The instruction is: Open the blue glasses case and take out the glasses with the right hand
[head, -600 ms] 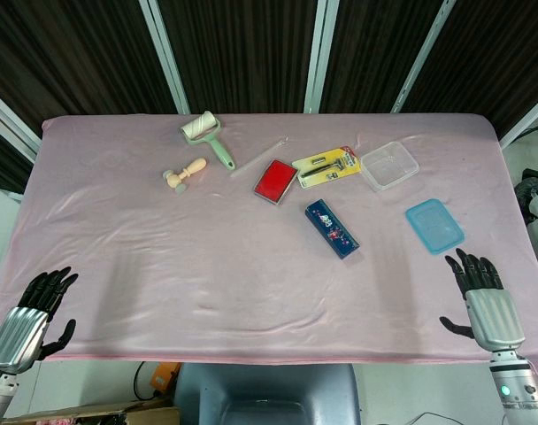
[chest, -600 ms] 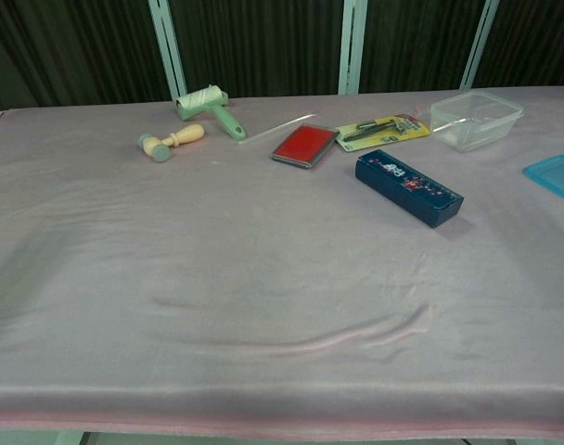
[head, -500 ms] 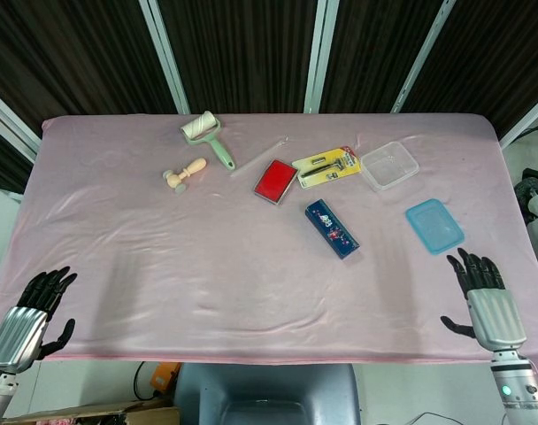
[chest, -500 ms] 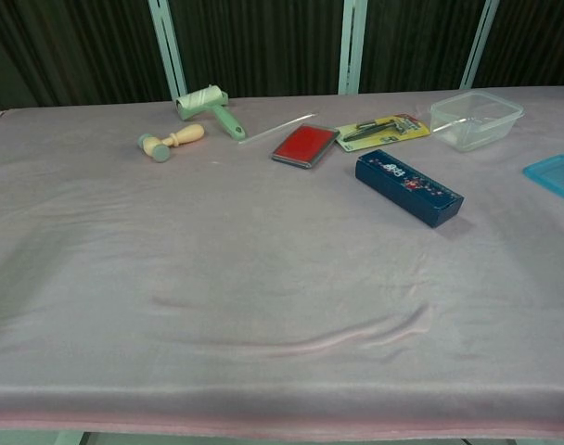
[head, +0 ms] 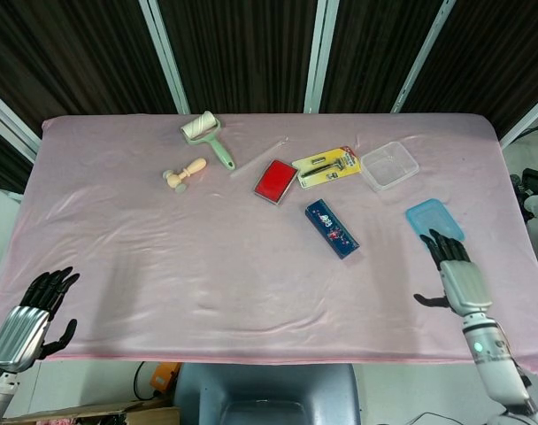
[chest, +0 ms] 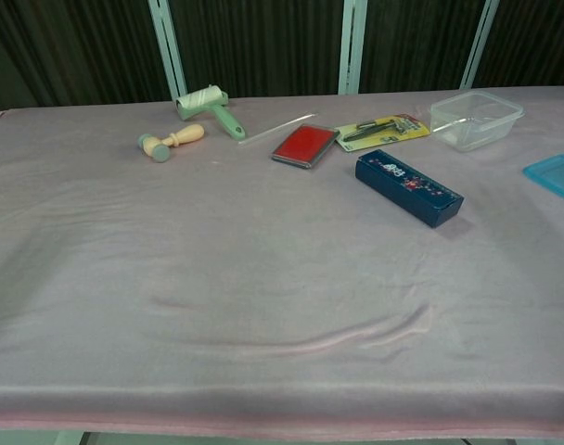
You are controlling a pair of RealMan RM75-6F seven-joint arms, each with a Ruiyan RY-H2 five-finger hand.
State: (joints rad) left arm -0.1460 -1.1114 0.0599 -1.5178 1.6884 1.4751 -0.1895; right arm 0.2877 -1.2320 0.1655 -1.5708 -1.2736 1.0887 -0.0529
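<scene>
Blue and closed, the glasses case (head: 332,228) lies on the pink-covered tabletop (head: 163,257), a little right of centre. Its long axis runs diagonally, one end angled toward the far left near a red pad (head: 274,181), the other toward the near right. The right robot hand (head: 453,277) hovers over the near right edge, fingers spread and holding nothing, its fingertips just at a light blue lid (head: 433,219). From this hand the case lies to the left and somewhat farther away. The left robot hand (head: 28,317) is open and empty too, at the near left corner, well apart from the case, so the right is the nearer hand.
</scene>
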